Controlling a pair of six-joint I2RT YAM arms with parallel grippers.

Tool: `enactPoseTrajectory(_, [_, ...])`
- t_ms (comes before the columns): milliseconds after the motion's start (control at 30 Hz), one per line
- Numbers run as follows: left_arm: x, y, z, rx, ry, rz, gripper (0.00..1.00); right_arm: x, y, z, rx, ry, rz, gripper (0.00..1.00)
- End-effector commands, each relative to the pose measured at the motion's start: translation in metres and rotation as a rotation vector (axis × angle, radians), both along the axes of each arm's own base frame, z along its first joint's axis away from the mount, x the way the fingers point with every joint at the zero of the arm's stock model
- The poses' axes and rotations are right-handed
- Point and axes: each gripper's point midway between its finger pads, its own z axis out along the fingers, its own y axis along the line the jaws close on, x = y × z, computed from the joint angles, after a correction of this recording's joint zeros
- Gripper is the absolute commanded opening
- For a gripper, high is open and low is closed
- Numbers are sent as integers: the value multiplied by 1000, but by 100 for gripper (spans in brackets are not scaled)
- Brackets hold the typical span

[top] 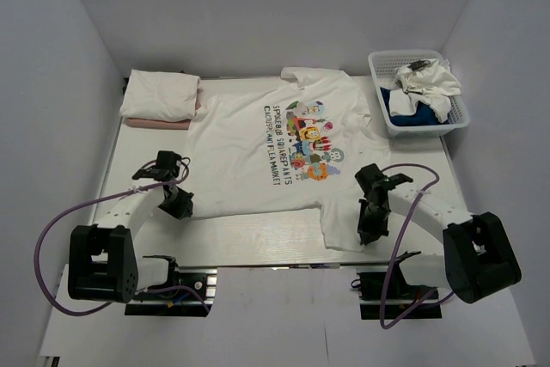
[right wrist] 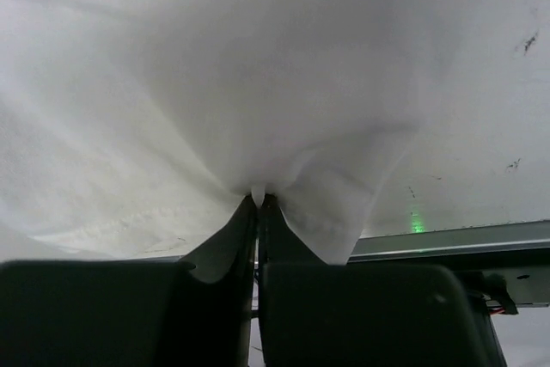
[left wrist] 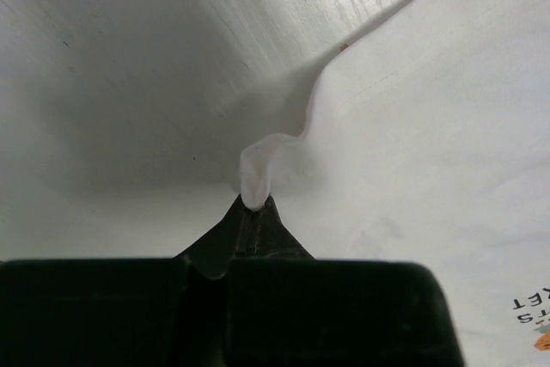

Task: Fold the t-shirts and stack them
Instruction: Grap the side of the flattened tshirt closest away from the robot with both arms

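A white t-shirt (top: pixel 258 139) with a colourful cartoon print and dark lettering lies spread flat across the middle of the table. My left gripper (top: pixel 178 202) is shut on its near left edge; the left wrist view shows a pinched ridge of the cloth (left wrist: pixel 255 180) at my left gripper (left wrist: pixel 255 205). My right gripper (top: pixel 371 231) is shut on the near right corner, where the white cloth (right wrist: pixel 284 100) bunches above my right gripper (right wrist: pixel 259 202). Two folded t-shirts (top: pixel 161 96), white on pale pink, lie stacked at the far left.
A white basket (top: pixel 455 122) at the far right holds crumpled white and dark blue cloth. White walls close in the table on the left, back and right. A metal rail (right wrist: pixel 455 240) runs along the near edge.
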Motion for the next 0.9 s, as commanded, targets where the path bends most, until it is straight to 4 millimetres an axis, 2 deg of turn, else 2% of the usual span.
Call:
enactPoseTrajectory(0, [10,0,16,-3,-60,-21,0,55,12,-6,14,-203,27,0])
enactPoseTrajectory(67, [6,-2,19,0,-52,-43,0,53,7,2,-15,-177,42,0])
enactPoseTrajectory(100, [8,-2,23,1,-57,-52,0,59,8,10,-18,-194,56,0])
enactPoseTrajectory(133, [5,-2,25,2,-44,-52,0,69,12,28,1,-250,59,0])
enactPoseTrajectory(167, [10,-2,31,8,-67,-80,0,60,7,35,-13,-222,77,0])
enactPoseTrajectory(200, [9,-3,31,4,-65,-100,0,70,9,52,-4,-265,91,0])
enactPoseTrajectory(267, [3,-4,34,-4,-47,-113,0,62,6,72,1,-279,101,0])
enactPoseTrajectory(300, [0,-4,34,1,-36,-130,0,45,3,81,1,-216,106,0])
enactPoseTrajectory(333, [-6,-3,33,3,-14,-139,0,43,4,91,14,-226,97,0])
enactPoseTrajectory(400, [-10,-6,33,-15,2,-154,0,25,3,105,29,-186,89,0])
enactPoseTrajectory(467, [-21,-8,28,-29,49,-156,0,18,3,118,45,-184,74,0])
enactPoseTrajectory(500, [-23,-10,28,-42,59,-159,0,-2,-4,123,24,-123,57,0])
enactPoseTrajectory(567, [-36,-13,27,-54,97,-169,0,-7,3,138,90,-161,66,0])
enactPoseTrajectory(633, [-49,-13,26,-63,130,-169,0,-22,23,142,216,-113,22,0])
enactPoseTrajectory(767, [-71,-8,33,-45,155,-141,0,-37,27,137,261,-93,21,0])
enactPoseTrajectory(867, [-71,-8,38,-48,123,-124,0,-35,28,147,287,-153,2,0])
